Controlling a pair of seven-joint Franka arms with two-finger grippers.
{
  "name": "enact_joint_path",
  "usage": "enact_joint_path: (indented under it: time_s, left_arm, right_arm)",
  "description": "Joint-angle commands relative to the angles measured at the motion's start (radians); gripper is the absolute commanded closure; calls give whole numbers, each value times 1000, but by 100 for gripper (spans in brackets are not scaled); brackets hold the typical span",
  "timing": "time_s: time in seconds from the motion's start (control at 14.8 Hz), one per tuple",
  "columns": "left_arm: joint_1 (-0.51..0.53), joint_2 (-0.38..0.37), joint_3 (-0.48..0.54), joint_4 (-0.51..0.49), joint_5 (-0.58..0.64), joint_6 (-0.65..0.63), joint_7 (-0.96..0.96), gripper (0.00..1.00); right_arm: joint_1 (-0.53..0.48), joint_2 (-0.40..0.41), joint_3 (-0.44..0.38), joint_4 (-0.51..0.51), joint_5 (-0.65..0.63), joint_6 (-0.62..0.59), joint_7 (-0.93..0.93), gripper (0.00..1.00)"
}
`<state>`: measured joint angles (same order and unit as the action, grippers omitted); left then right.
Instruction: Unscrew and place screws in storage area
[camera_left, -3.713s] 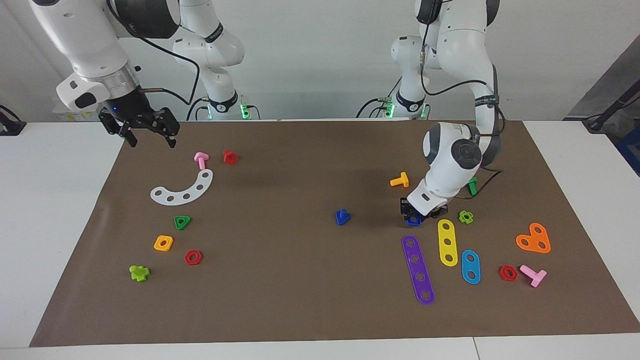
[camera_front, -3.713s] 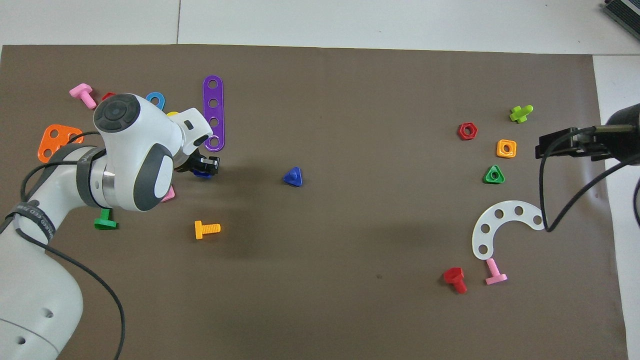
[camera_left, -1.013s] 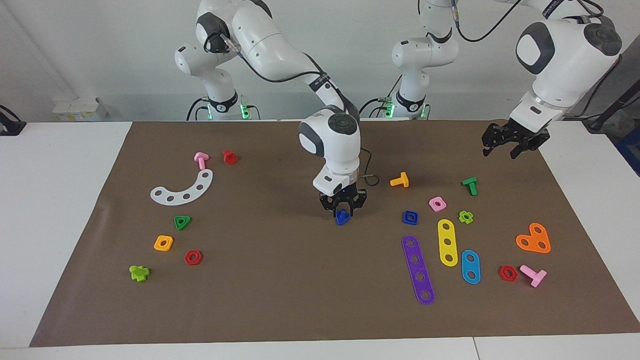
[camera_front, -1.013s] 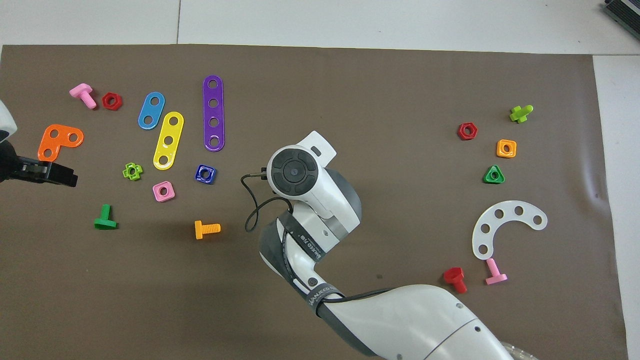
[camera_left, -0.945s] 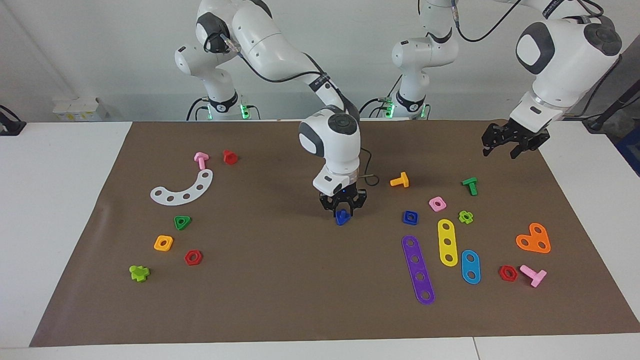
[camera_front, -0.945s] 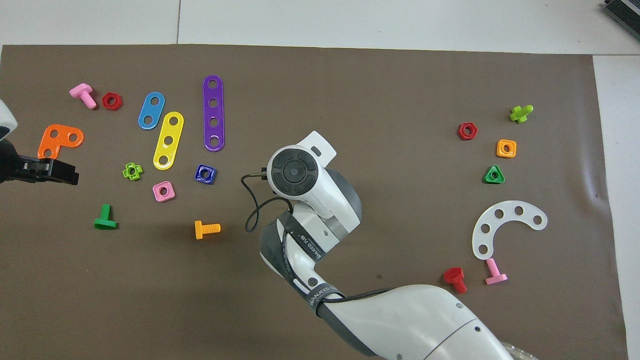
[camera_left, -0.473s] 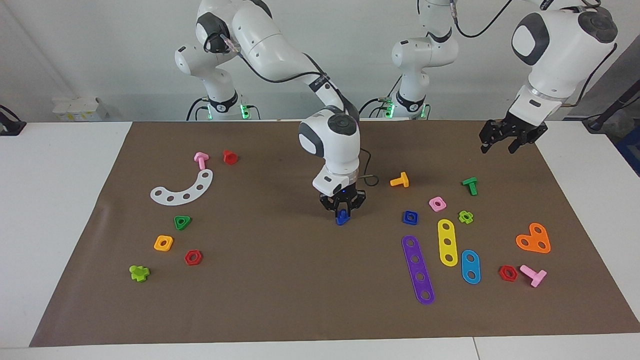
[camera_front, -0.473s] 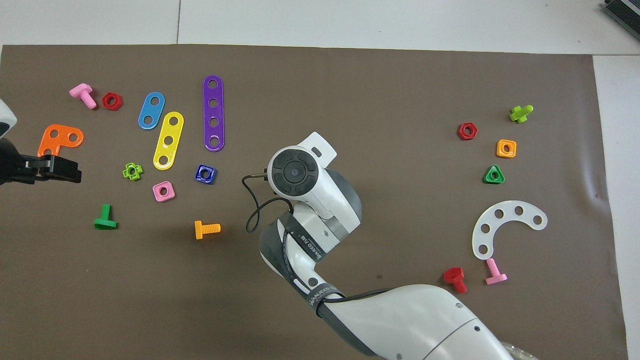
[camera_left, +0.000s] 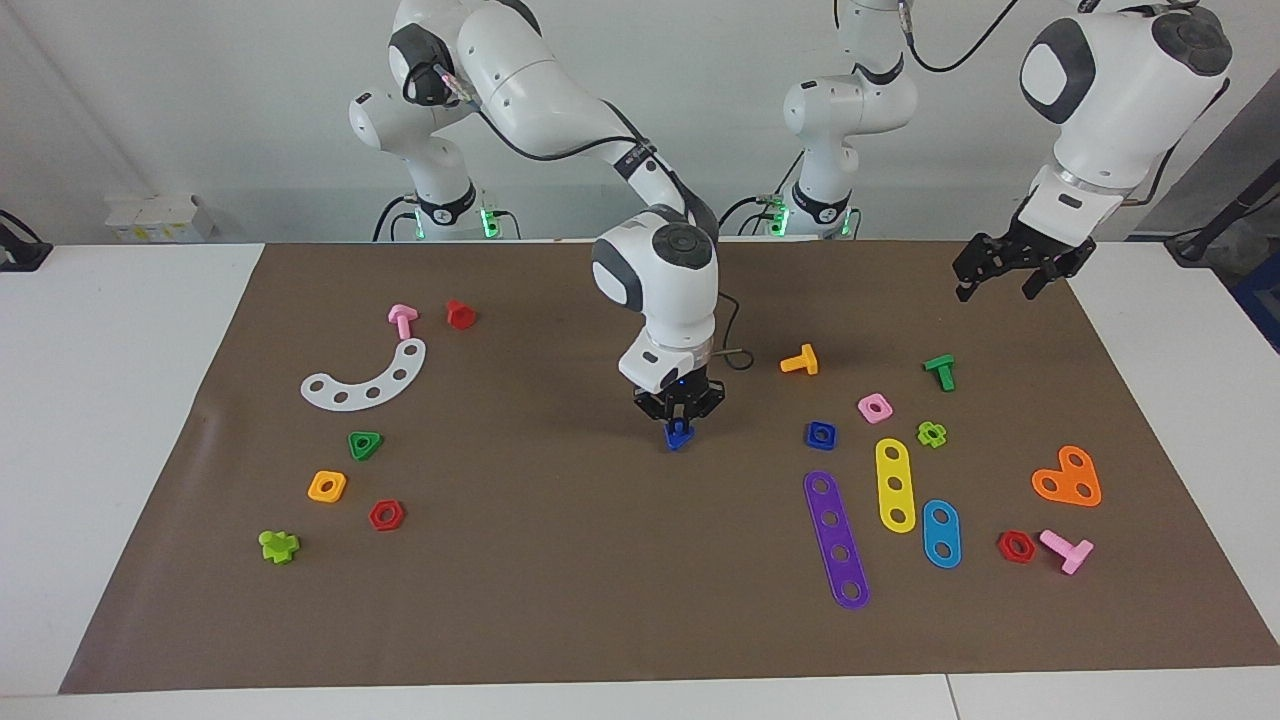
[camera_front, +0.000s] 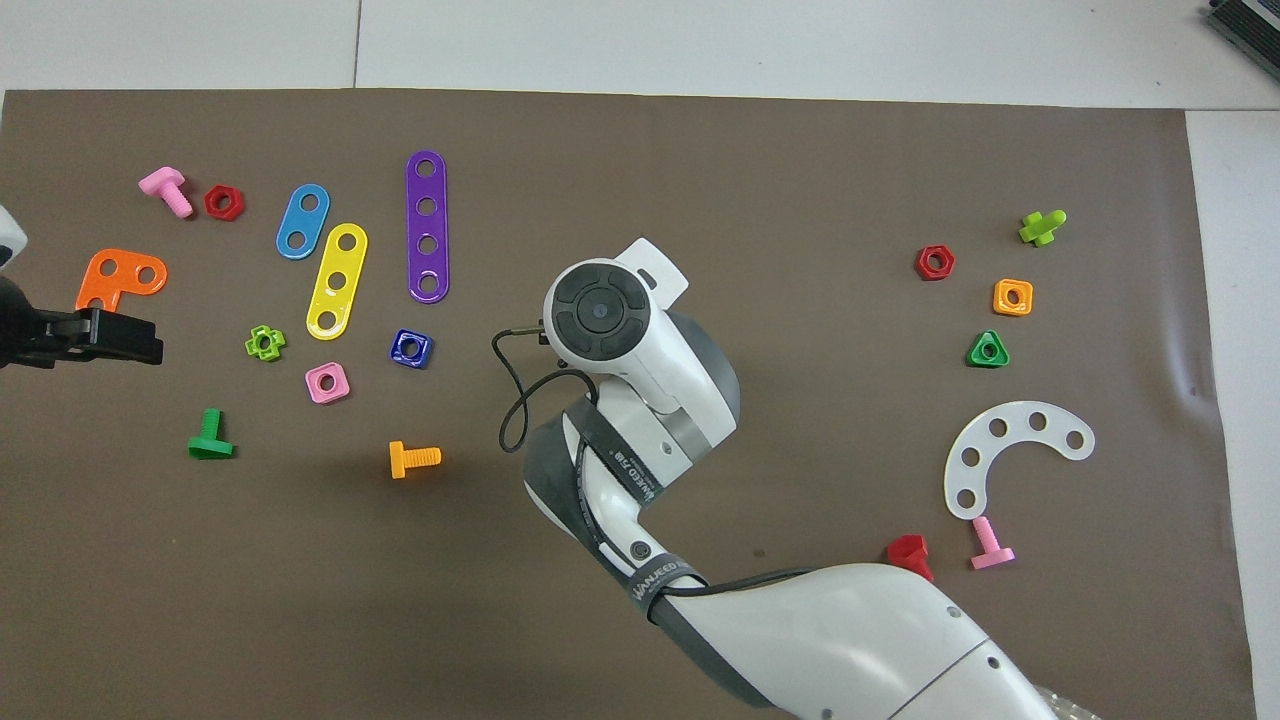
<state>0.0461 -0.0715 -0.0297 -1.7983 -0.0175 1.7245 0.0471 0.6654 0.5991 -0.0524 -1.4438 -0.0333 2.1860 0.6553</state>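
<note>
My right gripper (camera_left: 679, 424) points straight down over the middle of the brown mat (camera_left: 560, 580). It is shut on the royal-blue triangular-head bolt (camera_left: 679, 436) and holds it just above the mat. In the overhead view the right arm's wrist (camera_front: 600, 318) hides the bolt and the fingers. The matching blue square nut (camera_left: 820, 434) lies loose on the mat toward the left arm's end; it also shows in the overhead view (camera_front: 411, 347). My left gripper (camera_left: 1008, 275) is open and empty, raised over the mat's edge at the left arm's end.
Toward the left arm's end lie purple (camera_left: 836, 538) and yellow (camera_left: 895, 484) strips, a light-blue oval plate (camera_left: 940, 533), an orange plate (camera_left: 1068, 478) and small nuts and bolts. Toward the right arm's end lie a white curved strip (camera_left: 365, 377), a green triangular nut (camera_left: 365, 444) and more small parts.
The left gripper released the blue nut and withdrew to the mat's edge. The right arm came to the middle, shut on the blue bolt and has just raised it slightly.
</note>
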Motion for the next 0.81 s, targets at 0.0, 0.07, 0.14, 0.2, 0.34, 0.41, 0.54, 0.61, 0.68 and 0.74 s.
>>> enact_joint_path:
  time_s: [0.0,0.07,0.14,0.2,0.34,0.41,0.54,0.61,0.68,0.74]
  left_arm:
    - [-9,-24,4,-13,27,-16,-19,0]
    - [-9,-24,4,-13,27,-14,-26,0]
    - [-9,-24,4,-13,27,-14,-29,0]
    - [-9,-24,4,-13,27,-14,-29,0]
    - [-9,-24,4,-15,27,-14,-29,0]
    - [-9,-24,4,-16,27,-16,-29,0]
    - [-9,-24,4,-16,30,-16,-29,0]
    - [-9,-24,4,-18,30,-16,-27,0]
    - [-9,-24,4,-18,30,-16,-26,0]
    - [-9,-24,4,-18,30,-16,-24,0]
  right_arm:
    - [-79,-120,11,-42,12,-69,-75,100]
    - [-113,-165,11,-68,12,-77,-115,100]
    - [-150,-204,11,-101,13,-80,-146,100]
    - [-188,-244,11,-133,13,-80,-166,100]
    - [-269,-295,11,-182,13,-80,-233,100]
    - [-315,-306,11,-200,13,-80,-264,100]
    - [-381,-312,11,-225,13,-77,-304,100]
    - [-424,-327,11,-271,15,-54,-336,100]
    - [-461,-341,11,-327,24,-17,-379,100]
    - [-496,-363,11,-405,47,50,-426,100]
